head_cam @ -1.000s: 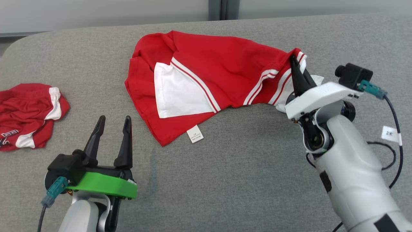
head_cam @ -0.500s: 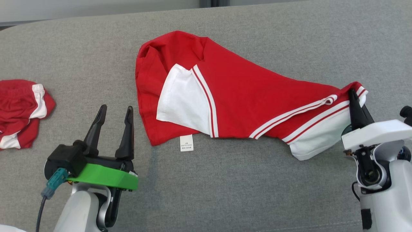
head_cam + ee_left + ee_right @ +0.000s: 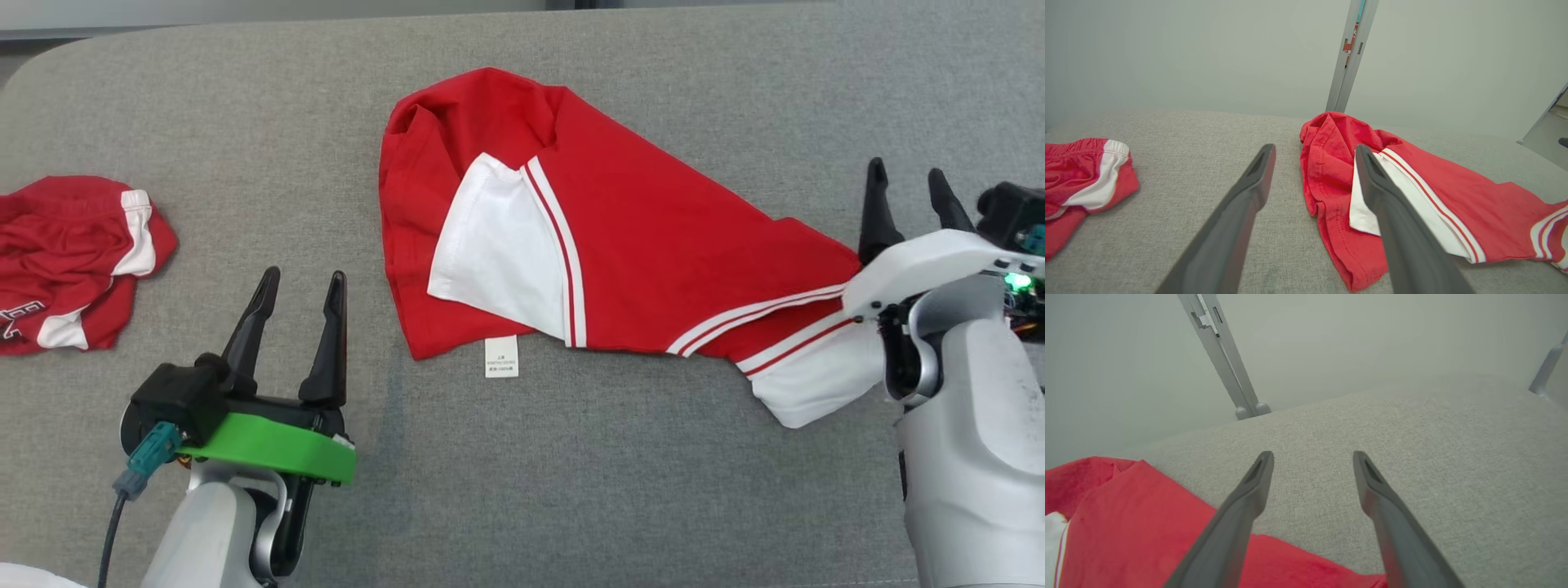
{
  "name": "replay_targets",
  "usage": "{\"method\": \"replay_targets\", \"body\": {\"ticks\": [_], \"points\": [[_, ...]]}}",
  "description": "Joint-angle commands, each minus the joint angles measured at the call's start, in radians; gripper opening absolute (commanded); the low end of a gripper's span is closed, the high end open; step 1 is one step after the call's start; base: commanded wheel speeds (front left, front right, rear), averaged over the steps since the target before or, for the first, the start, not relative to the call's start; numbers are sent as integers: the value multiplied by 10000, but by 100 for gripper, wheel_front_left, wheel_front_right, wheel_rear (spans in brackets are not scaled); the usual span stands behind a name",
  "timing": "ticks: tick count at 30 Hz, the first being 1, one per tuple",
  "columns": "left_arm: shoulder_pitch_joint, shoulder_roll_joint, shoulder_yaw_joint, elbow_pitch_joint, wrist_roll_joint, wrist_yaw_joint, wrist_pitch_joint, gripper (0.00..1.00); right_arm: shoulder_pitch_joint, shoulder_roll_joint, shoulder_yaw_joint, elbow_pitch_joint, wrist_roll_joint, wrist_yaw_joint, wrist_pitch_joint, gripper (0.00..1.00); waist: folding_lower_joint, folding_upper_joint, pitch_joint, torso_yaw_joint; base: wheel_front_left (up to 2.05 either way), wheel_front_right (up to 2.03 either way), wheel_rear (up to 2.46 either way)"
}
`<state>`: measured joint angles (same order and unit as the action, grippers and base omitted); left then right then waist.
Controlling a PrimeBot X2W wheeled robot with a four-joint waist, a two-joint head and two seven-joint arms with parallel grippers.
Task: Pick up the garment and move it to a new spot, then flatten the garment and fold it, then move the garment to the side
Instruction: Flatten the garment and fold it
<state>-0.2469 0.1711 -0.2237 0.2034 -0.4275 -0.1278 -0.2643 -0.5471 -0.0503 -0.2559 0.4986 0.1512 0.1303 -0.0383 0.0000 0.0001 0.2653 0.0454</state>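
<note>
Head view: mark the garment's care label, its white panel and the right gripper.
care label [image 3: 501, 357], head view, middle of the tag.
white panel [image 3: 490, 237], head view, centre of the white cloth.
right gripper [image 3: 906, 169], head view, midway between its fingertips.

Red garment [image 3: 669, 261], jersey type, lies mostly flat on the gray fabric surface [image 3: 571, 490], stretched on a diagonal. The wide end at far left is rumpled and folded over. It tapers to a white-edged end [image 3: 816, 384] at near right. White panel [image 3: 498, 253] faces up, edged with stripes. Double white stripes [image 3: 759, 314] run near the right end. White label [image 3: 501, 357] pokes out at the near hem.
</note>
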Motion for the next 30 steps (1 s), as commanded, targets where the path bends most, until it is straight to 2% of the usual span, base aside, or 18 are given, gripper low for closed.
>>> {"method": "replay_targets", "body": {"ticks": [1, 6, 10, 16, 19, 30], "points": [[144, -34, 46, 43, 17, -36, -1, 100, 160, 17, 525, -295, -246, 6, -75, 100, 0, -1, -272, 133, 0, 0, 0], [402, -102, 133, 110, 51, -36, -1, 100, 1275, -113, 2633, -1676, -766, -2, 492, 100, 0, -1, -729, 176, 0, 0, 0], [567, -129, 206, 108, 79, -36, -1, 100, 2409, -319, 4224, -2835, -648, -2, 1167, 100, 0, -1, -932, 141, 0, 0, 0], [657, -171, 316, 48, 120, -36, -1, 100, 3411, -585, 5667, -3716, -515, -2, 1871, 100, 0, -1, -1000, 52, 0, 0, 0], [632, -183, 323, 7, 128, -36, -1, 100, 3434, -623, 6142, -3499, -300, -2, 2082, 100, 0, -1, -927, 39, 0, 0, 0], [95, -103, 182, -49, 32, -36, -1, 100, 1772, -946, 7175, -1251, -1278, -4, 1920, 100, 0, -1, -394, 372, 0, 0, 0]]}}
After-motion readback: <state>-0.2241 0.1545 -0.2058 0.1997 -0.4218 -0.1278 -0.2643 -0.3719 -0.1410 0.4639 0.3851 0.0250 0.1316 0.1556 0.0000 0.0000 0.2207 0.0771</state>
